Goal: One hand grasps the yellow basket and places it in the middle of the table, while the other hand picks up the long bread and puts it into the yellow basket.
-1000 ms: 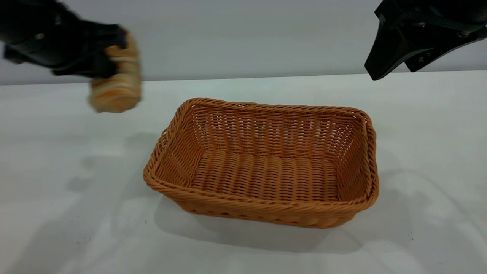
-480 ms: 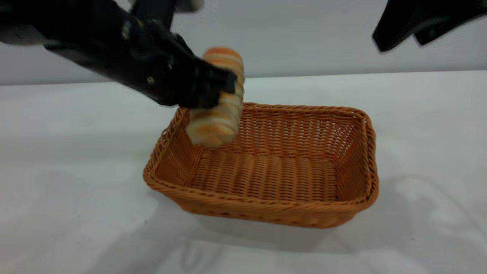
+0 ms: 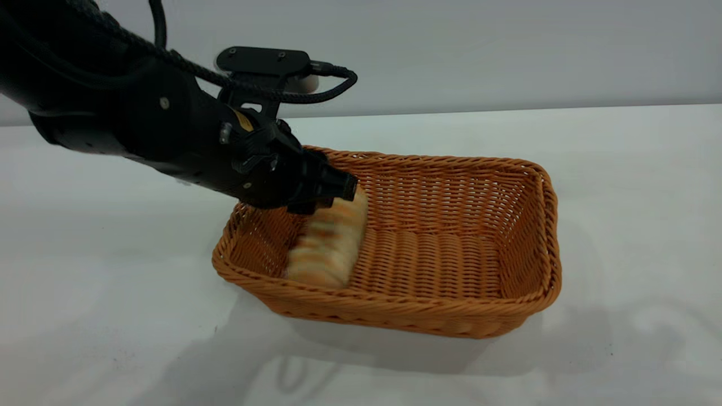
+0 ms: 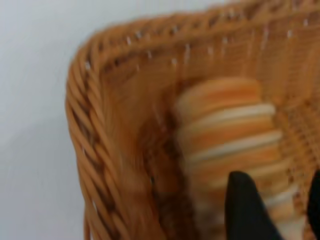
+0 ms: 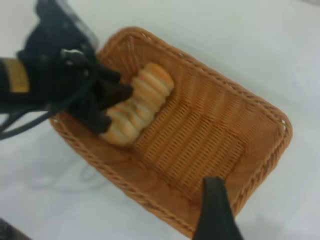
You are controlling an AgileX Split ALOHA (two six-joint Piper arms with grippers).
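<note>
- My left gripper (image 3: 333, 194) reaches down into the yellow basket (image 3: 395, 316) at its left end, fingers opening across the long bread (image 3: 330, 242) near its far end.
- The loaf lies lengthwise along the basket's left wall, low over the woven floor; whether its near end already touches I cannot tell, since it shows blurred.
- I held it by one end so that my fingers stayed clear of the basket's rim as the loaf went down.
- The basket sits on the table (image 3: 620, 169), about midway across it, so I judge that part finished.
- My right gripper (image 5: 216, 210) hangs well above the basket's other end, out of the way; its fingers stand open.
- What remains, I judge, is to draw my left gripper away.
</note>
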